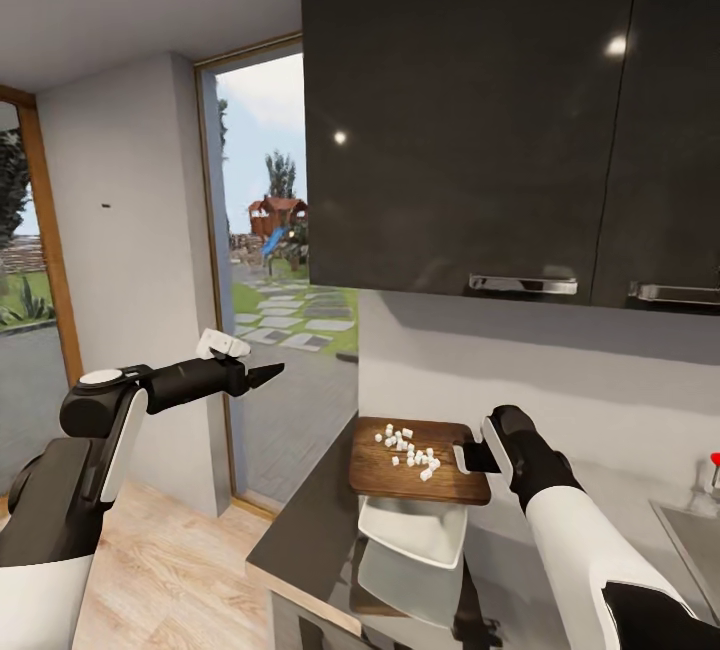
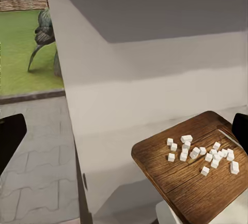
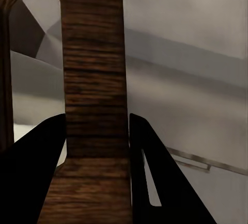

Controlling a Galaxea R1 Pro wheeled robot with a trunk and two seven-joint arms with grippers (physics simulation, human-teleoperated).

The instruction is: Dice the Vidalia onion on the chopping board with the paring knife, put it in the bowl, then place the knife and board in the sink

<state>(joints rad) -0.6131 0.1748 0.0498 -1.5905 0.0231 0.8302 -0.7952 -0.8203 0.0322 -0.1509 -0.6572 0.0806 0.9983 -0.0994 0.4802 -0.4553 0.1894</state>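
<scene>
Head view: right tool (image 1: 470, 457) clamps the chopping board's (image 1: 385, 470) edge above the bowl (image 1: 415, 530); left tool's (image 1: 262, 375) grip unclear.

I am counting one chopping board (image 1: 420, 460), one bowl (image 1: 415, 530) and two grippers. Diced onion pieces (image 1: 410, 450) are numbering roughly twenty.

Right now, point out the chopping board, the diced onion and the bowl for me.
chopping board (image 1: 385, 470): head view, bare wood at its left edge.
diced onion (image 2: 195, 152): left wrist view, a white cube mid-pile.
bowl (image 1: 415, 535): head view, white inside surface just under the board.
</scene>
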